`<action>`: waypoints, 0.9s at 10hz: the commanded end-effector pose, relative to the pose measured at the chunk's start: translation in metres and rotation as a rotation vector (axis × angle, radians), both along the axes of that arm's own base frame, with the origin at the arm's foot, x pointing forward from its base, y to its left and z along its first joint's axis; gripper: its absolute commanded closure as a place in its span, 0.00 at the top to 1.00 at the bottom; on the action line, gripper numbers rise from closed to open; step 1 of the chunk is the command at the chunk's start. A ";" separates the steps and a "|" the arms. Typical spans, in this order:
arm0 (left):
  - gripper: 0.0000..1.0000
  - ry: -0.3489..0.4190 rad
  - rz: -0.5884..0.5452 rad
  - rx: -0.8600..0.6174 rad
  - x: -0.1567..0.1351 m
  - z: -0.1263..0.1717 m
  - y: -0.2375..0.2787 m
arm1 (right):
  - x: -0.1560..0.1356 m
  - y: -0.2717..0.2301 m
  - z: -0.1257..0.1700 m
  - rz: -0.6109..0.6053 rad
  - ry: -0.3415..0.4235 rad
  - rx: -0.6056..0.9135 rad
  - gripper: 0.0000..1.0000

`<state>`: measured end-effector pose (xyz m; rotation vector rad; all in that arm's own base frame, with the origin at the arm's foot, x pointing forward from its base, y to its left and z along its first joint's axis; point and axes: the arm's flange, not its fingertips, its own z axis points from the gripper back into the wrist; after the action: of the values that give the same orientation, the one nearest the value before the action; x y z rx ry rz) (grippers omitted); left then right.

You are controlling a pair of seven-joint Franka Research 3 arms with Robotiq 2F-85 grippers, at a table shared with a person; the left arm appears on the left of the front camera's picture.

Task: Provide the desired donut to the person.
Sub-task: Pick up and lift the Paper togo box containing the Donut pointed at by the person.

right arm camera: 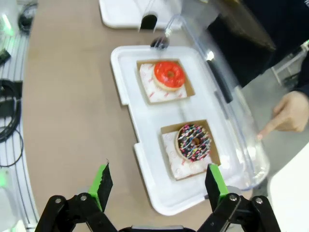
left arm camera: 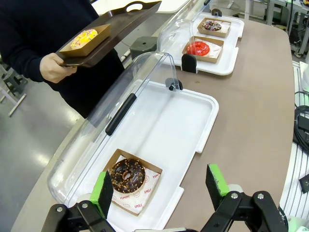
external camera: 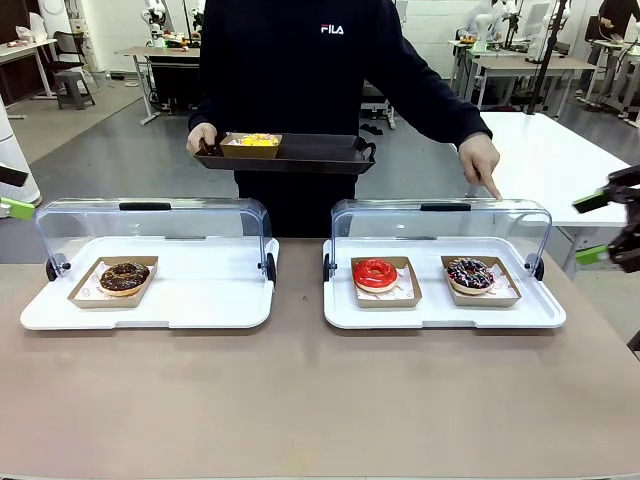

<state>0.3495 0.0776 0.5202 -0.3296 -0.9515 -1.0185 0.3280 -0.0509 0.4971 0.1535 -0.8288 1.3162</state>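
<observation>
Left fingers [left arm camera: 102,193] and right fingers [right arm camera: 103,186] spread empty; dark sprinkled ring donut [right arm camera: 194,141] on brown cardboard tray [right arm camera: 215,155]

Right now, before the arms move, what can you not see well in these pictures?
- Front view: the left gripper is mostly cut off by the left edge.
- Front view: the yellow donut sits half hidden behind its box wall; toppings too small.
- Right wrist view: the person's pointing hand is blurred, its wrist cut by the right edge.
- Left wrist view: the dark tray hides the fingertips of the carrying hand.
</observation>
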 end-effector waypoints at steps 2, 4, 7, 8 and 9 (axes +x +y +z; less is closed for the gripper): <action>1.00 -0.007 -0.001 -0.011 -0.001 -0.001 0.000 | 0.045 0.027 -0.043 0.007 0.135 -0.184 1.00; 1.00 -0.007 -0.001 -0.011 -0.001 -0.001 0.000 | 0.075 0.044 -0.076 0.049 0.125 -0.235 1.00; 1.00 -0.007 -0.001 -0.011 -0.001 -0.001 0.000 | 0.117 0.061 -0.122 0.027 0.111 -0.356 1.00; 1.00 -0.007 -0.001 -0.011 -0.001 -0.001 0.000 | 0.132 0.058 -0.133 0.044 0.150 -0.371 1.00; 1.00 -0.007 -0.001 -0.011 -0.001 -0.001 0.000 | 0.145 0.052 -0.141 0.051 0.162 -0.399 1.00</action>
<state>0.3493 0.0778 0.5204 -0.3287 -0.9517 -1.0180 0.4542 0.0114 0.3591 -0.0194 -0.4467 1.4451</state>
